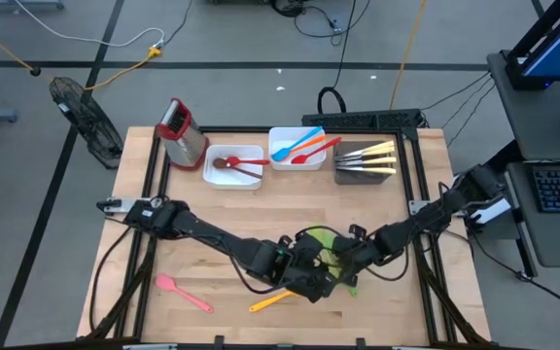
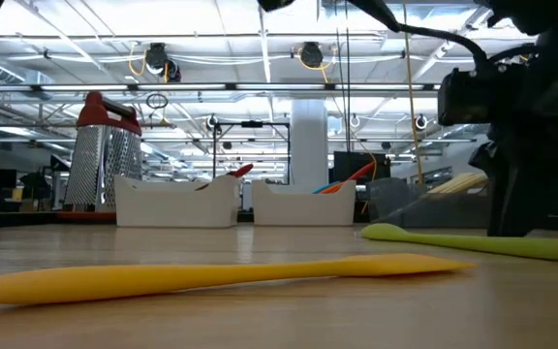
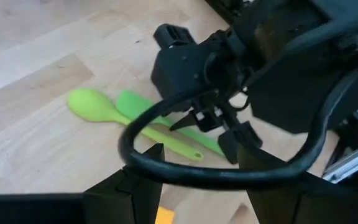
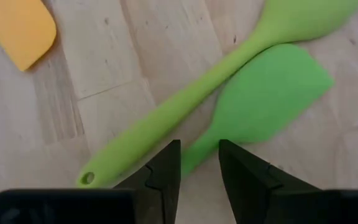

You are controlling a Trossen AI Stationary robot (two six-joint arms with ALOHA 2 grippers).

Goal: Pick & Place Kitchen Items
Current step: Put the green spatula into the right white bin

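- Kitchen items: a bright green silicone spoon (image 4: 185, 93) and a bright green flat silicone spatula (image 4: 260, 102) lie side by side and touching on the pale wooden surface (image 1: 251, 209), at lower centre of the high view.
- The right end effector (image 4: 199, 163) sits low over the spatula's handle, its two dark fingers a little apart on either side of the handle, not clamped on it.
- The left end effector (image 3: 191, 168) hovers just beside the green pair, fingers spread and empty, close against the right arm.
- A long yellow silicone spatula (image 1: 270, 301) lies at lower centre of the high view, near the green pair; in the low view it stretches across the foreground.
- A pink silicone spoon (image 1: 183, 292) lies at lower left, well apart from the rest.
- At upper centre, a white rectangular tray (image 1: 233, 177) holds a brown spoon (image 1: 224, 162) and red utensils; a second white tray (image 1: 297, 160) holds blue, orange and red utensils.
- A dark tray (image 1: 366, 173) to their right holds pale-handled knives (image 1: 367, 156).
- A red-topped metal grater (image 1: 181, 134) stands at upper left.
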